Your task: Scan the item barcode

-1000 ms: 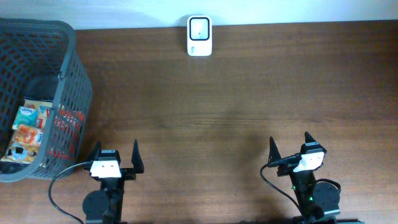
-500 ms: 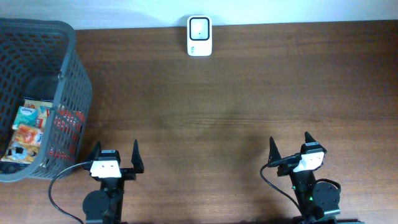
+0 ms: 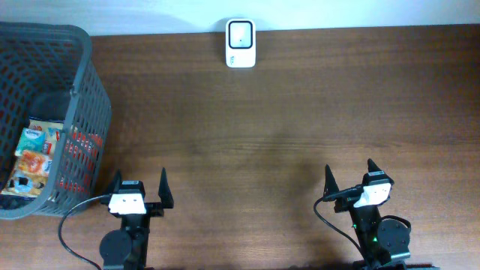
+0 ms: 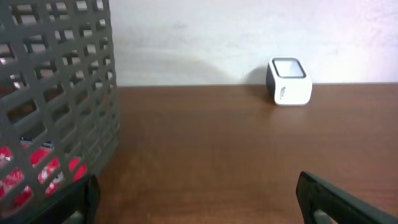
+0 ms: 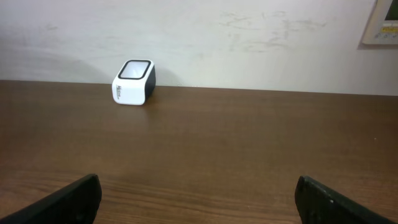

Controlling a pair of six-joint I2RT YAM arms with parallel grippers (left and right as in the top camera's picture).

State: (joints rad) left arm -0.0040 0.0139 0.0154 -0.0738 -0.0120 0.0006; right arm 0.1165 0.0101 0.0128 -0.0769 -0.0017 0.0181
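**Start Condition: Both Arms Parked, Item Not Yet Picked**

**Overhead view.** No change is visible across the last second: both arms stand at the near edge of the desk [image 3: 285, 112], and nothing on it has shifted. In all likelihood the task has not begun. The left fingers [image 3: 163, 186] are spread wide and hold nothing, and the same applies to the right fingers [image 3: 328, 182]. The barcode scanner [image 3: 240, 43] stands at the far edge, near the centre, well apart from both arms. A grey mesh basket [image 3: 84, 90] occupies the far left. Inside it lie coloured snack packets [image 3: 34, 154], so the item to be scanned is among them. No barcode can be made out.

**Left wrist view.** The basket wall [image 4: 62, 93] fills the left side, with red packaging [image 4: 37, 171] visible through the mesh. The scanner [image 4: 289, 81] stands far right, against the wall. The finger tips frame open desk.

**Right wrist view.** The scanner [image 5: 134, 81] stands far left, with its window facing up. The fingers [image 5: 68, 199] are apart, with bare desk between them.
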